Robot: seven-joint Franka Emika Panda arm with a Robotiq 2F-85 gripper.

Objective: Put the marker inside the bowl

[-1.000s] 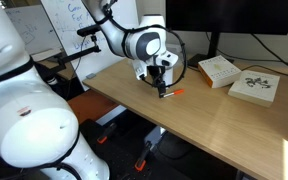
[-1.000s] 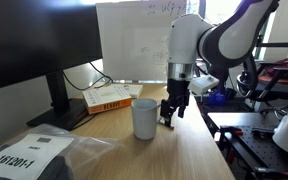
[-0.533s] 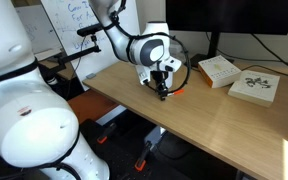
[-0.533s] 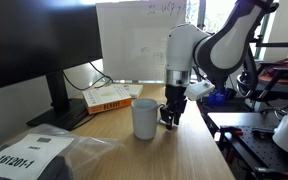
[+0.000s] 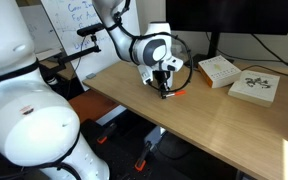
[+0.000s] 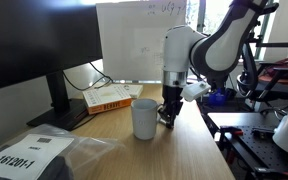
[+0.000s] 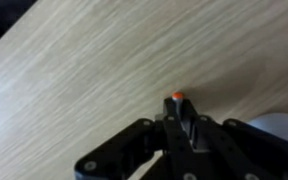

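Observation:
The marker [image 5: 176, 93] lies on the wooden table near its front edge, orange-red end showing. My gripper [image 5: 165, 90] stands straight down over it, jaws shut on the marker. In the wrist view only the marker's orange tip [image 7: 177, 96] pokes out past the closed fingers of the gripper [image 7: 180, 116]. A white cup-shaped bowl stands upright right beside the gripper [image 6: 167, 119], and its pale edge [image 7: 287, 126] shows at the right of the wrist view. In that exterior view the marker is hidden by the fingers.
Two white books [image 5: 220, 70] [image 5: 255, 87] lie further along the table under a black monitor [image 5: 224, 20]. An orange book [image 6: 109, 97] and a monitor stand [image 6: 62, 112] sit behind the bowl, and a bagged sheet [image 6: 34, 155] in front of it. The table edge [image 5: 134, 112] is close.
The gripper has come down onto the marker and its jaws have gone from open to shut round it. The bowl has not moved.

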